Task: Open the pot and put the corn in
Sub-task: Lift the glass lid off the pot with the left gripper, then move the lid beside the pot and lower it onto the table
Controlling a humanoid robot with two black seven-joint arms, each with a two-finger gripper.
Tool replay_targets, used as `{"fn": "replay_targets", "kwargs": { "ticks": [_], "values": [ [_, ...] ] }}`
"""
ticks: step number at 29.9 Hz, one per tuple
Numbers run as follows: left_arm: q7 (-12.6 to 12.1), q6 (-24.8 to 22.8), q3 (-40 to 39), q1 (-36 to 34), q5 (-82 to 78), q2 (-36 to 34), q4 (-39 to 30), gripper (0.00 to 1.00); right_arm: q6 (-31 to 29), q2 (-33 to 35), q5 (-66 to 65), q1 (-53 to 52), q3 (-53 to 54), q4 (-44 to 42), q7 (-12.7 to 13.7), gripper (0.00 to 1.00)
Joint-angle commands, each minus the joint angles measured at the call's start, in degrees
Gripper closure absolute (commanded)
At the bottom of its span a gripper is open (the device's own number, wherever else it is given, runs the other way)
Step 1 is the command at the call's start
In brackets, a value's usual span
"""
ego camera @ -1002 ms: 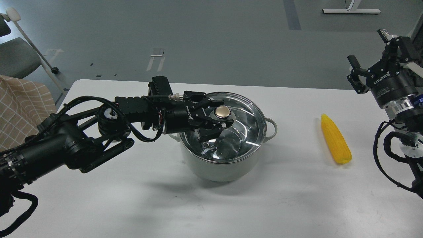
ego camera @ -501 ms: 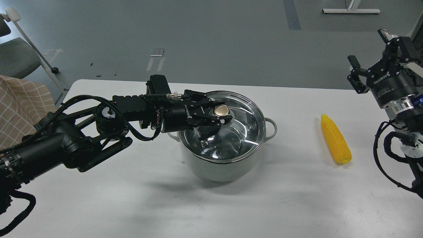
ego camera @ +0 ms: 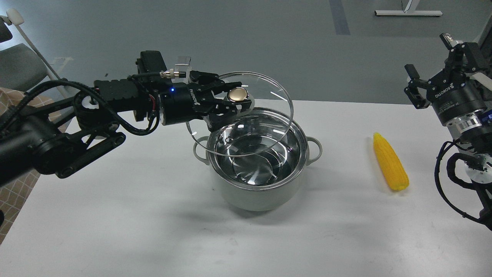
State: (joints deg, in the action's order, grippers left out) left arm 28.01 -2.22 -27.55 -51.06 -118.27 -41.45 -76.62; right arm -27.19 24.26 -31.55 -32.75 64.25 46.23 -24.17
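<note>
Head view, change: half a second ago the glass lid (ego camera: 246,115) sat on the pot (ego camera: 257,169); now it hangs clear above the rim, shifted left, so the pot stands open.
Left claw (ego camera: 234,102): closed on the lid's gold knob (ego camera: 237,94), arm reaching in level from the left.
Right claw (ego camera: 434,73): raised at the right edge, fingers spread, empty.
Corn (ego camera: 390,161): lying on the table (ego camera: 115,215), right of the pot, well apart.
Next, by my judgement: set the lid aside, then fetch the corn.
</note>
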Motion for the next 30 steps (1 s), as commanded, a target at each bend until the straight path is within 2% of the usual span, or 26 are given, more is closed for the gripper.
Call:
{"fn": "replay_targets", "kwargs": {
  "ticks": [1, 5, 9, 16, 20, 30],
  "values": [
    [-0.01, 3.09, -0.05, 0.70, 0.05, -7.65, -1.86, 0.76, 0.03, 0.26, 0.00, 0.06, 0.00, 0.00, 0.00, 0.00],
    [-0.01, 6.78, -0.13, 2.80, 0.05, -13.73, -2.31, 0.75, 0.03, 0.27, 0.00, 0.06, 0.00, 0.00, 0.00, 0.00],
    [-0.01, 9.25, 0.13, 6.67, 1.55, -16.73, -2.48, 0.74, 0.03, 0.18, 0.00, 0.06, 0.00, 0.00, 0.00, 0.00],
    [-0.01, 14.08, -0.75, 15.18, 3.65, -18.05, -2.13, 0.73, 0.03, 0.35, 0.00, 0.41, 0.00, 0.00, 0.00, 0.00],
    [-0.01, 15.14, -1.80, 18.01, 5.50, -18.66, -1.69, 0.72, 0.03, 0.27, 0.00, 0.41, 0.00, 0.00, -0.09, 0.00],
    [-0.01, 21.29, -1.80, 25.30, 7.88, -19.37, 4.63, 0.71, 0.03, 0.27, 0.00, 0.50, -0.09, 0.00, -0.09, 0.00]
  ]
}}
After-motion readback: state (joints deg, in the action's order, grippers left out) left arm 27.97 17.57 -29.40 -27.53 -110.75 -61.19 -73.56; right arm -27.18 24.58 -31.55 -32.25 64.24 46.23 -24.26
